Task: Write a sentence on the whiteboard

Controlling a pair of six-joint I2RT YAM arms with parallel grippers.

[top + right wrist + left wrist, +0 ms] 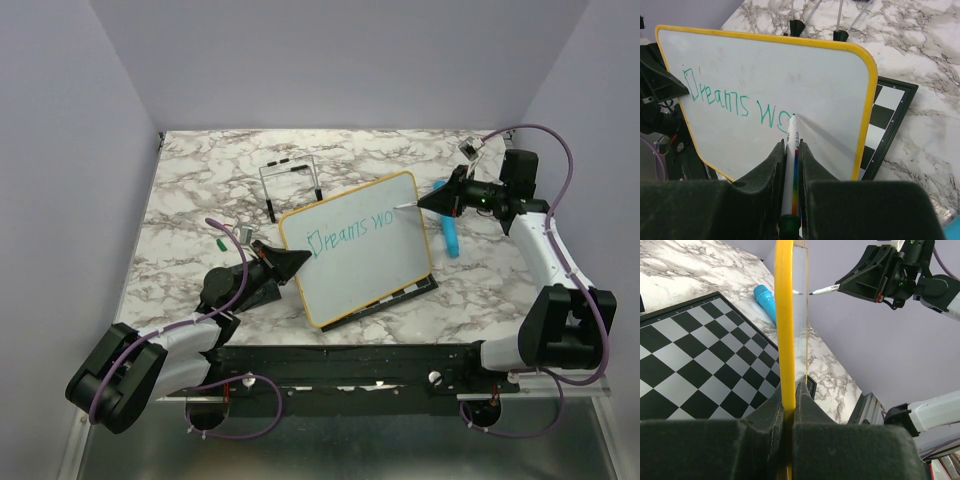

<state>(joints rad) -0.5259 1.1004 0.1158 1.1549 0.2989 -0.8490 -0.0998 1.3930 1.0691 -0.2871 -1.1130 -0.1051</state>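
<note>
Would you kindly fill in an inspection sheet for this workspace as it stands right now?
Surface: marble-pattern table.
Job's things: whiteboard tilted up over the chessboard; sentence unfinished, reads "Dreams wo"; marker tip at the board.
Clutter: blue cylinder, black wire stand, small green piece.
Grippers: left gripper shut on the whiteboard's yellow edge; right gripper shut on the marker.
Cables: purple cables loop along both arms, off the board.
Surroundings: plain lilac walls; metal frame rails and a dark area below the table's front edge.
</note>
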